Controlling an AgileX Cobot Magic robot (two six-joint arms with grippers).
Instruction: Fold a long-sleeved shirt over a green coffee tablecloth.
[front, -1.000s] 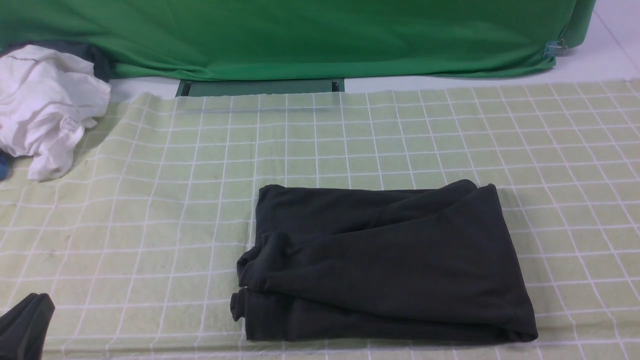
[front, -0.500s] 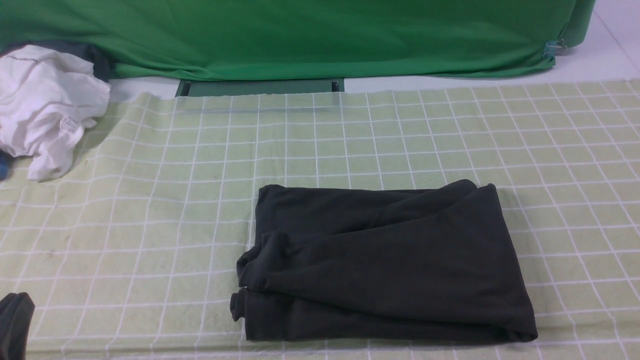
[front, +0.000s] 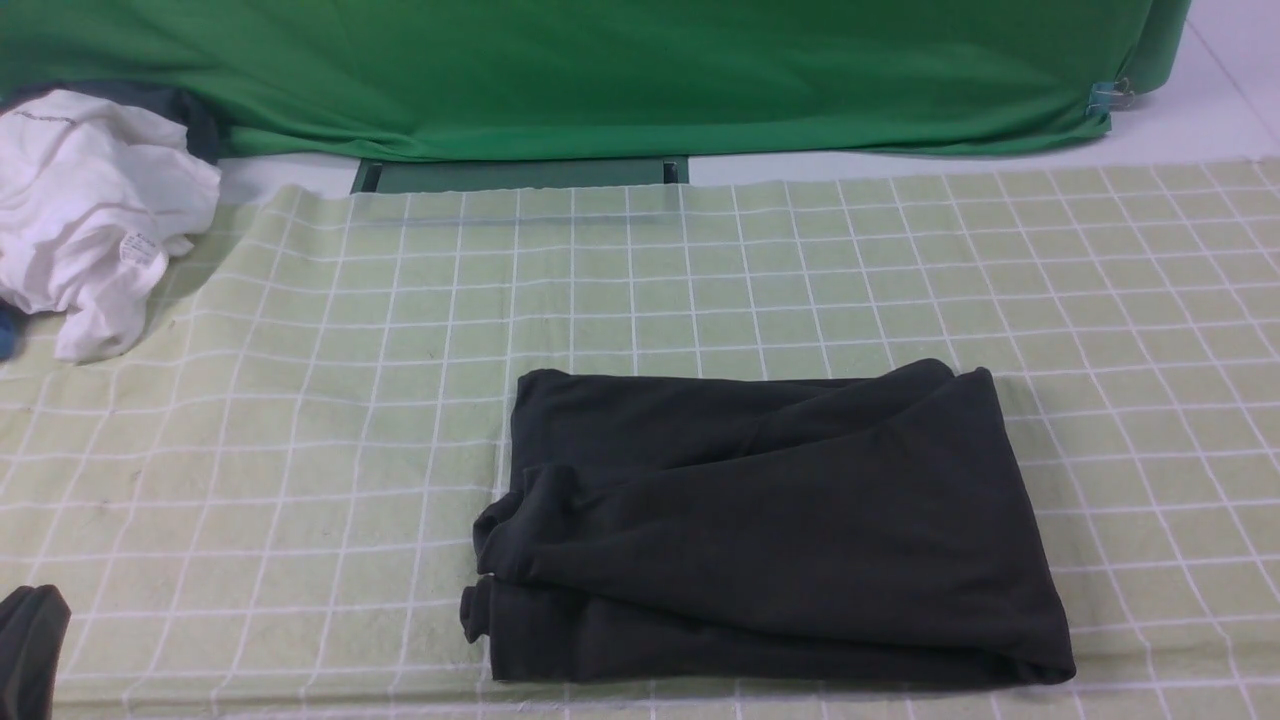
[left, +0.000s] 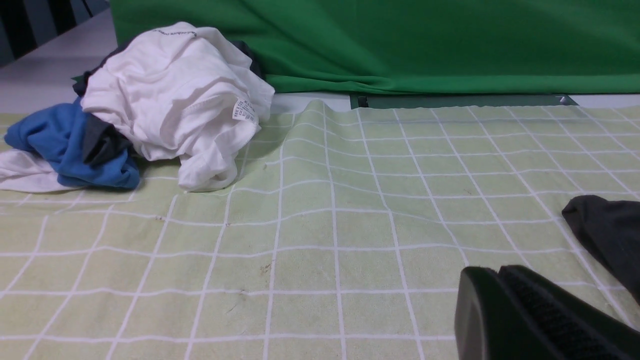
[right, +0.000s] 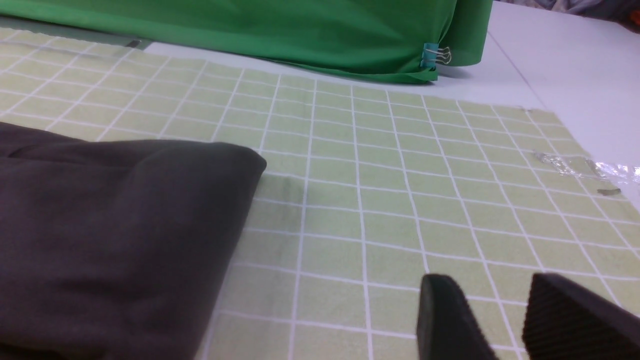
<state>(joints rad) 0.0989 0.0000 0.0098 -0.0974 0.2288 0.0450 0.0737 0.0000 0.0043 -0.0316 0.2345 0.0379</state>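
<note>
On cloth (front: 300, 420), mid-front: shirt (front: 770, 530) folded, long axis L-R. You've L tool (left: 530, 320) pressed together, empty, off shirt's L end; R tool (right: 500, 320) spread, empty, just off R edge.

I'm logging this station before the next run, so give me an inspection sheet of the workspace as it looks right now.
Surface: green coffee tablecloth, pale green with a white grid, rippled near its far left corner; white tabletop beyond it.
Job's things: long-sleeved shirt, black, folded into a compact stack on the cloth.
Clutter: crumpled white garment on a blue garment; clear tape at the cloth's right edge.
Grippers: left gripper shut, empty; right gripper open, empty; both clear of the shirt.
Cables: nothing seen.
Surroundings: deep-green backdrop sheet with a binder clip.
</note>
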